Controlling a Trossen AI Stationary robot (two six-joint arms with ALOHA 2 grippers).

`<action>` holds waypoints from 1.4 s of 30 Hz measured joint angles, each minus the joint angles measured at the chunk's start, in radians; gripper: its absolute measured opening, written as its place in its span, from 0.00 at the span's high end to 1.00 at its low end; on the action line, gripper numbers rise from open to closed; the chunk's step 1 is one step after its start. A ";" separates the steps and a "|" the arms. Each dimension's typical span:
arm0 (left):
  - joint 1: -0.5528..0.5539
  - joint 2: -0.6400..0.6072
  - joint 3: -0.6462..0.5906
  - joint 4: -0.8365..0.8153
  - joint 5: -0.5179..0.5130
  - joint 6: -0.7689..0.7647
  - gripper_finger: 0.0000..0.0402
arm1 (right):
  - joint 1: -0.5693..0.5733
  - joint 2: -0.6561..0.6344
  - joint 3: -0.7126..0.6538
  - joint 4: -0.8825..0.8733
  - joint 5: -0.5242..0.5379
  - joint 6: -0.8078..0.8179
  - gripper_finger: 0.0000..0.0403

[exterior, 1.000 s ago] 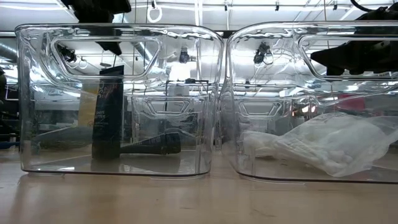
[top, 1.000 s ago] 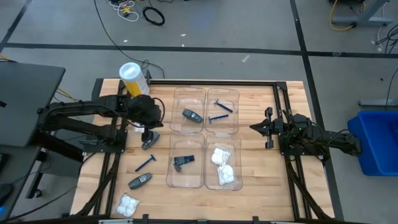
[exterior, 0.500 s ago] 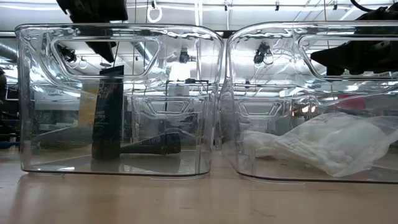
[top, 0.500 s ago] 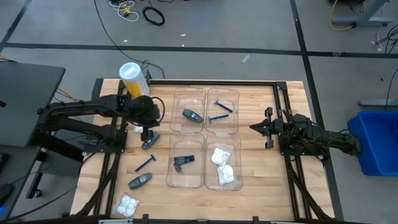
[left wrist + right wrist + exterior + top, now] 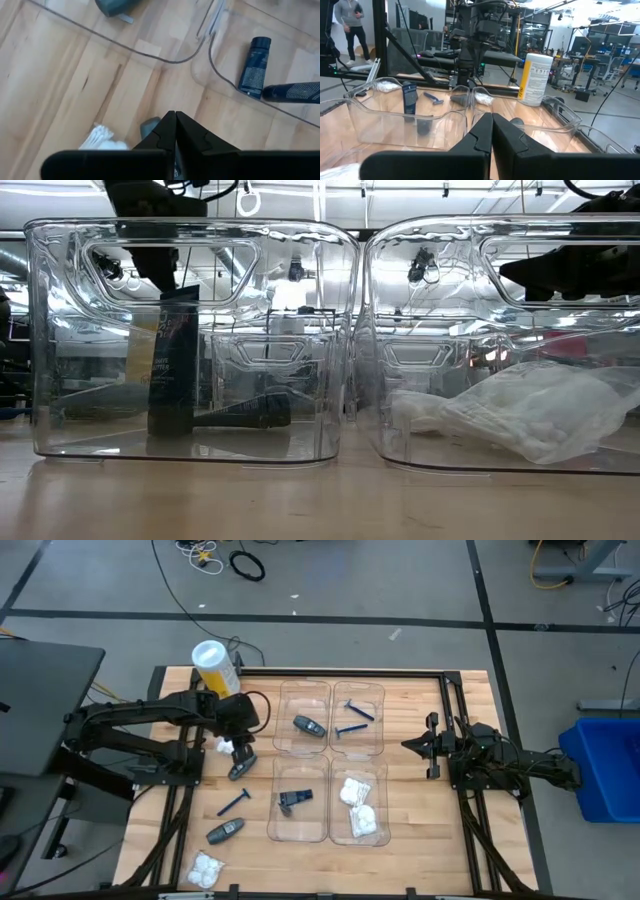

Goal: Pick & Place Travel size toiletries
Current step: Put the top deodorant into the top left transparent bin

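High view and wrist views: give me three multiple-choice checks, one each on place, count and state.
1. The left gripper is above:
A. a dark grey tube on the bare table
B. the razor tray
C. the yellow-and-white cylinder

2. Clear trays on the table:
A. two
B. four
C. six

3. The right gripper is:
A. open
B. shut on a razor
C. shut, holding nothing

Answers:
1 A: the left gripper points down at the dark grey tube, outside the trays.
2 B: the clear trays form a two-by-two block.
3 C: the right gripper has its fingers together with nothing between them.
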 joint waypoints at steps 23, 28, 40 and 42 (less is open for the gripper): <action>-0.018 0.000 -0.223 0.012 0.019 -0.228 0.96 | 0.000 0.000 0.000 0.000 0.000 0.000 0.97; -0.018 0.000 -0.223 0.024 0.011 -0.279 0.96 | 0.000 0.000 0.000 0.000 0.000 0.000 0.97; -0.018 0.000 -0.223 0.026 0.005 -0.326 0.77 | 0.000 0.000 0.000 0.000 0.000 0.000 0.97; -0.018 0.000 -0.223 0.026 0.003 -0.326 0.71 | 0.000 0.000 0.000 0.000 0.000 0.000 0.97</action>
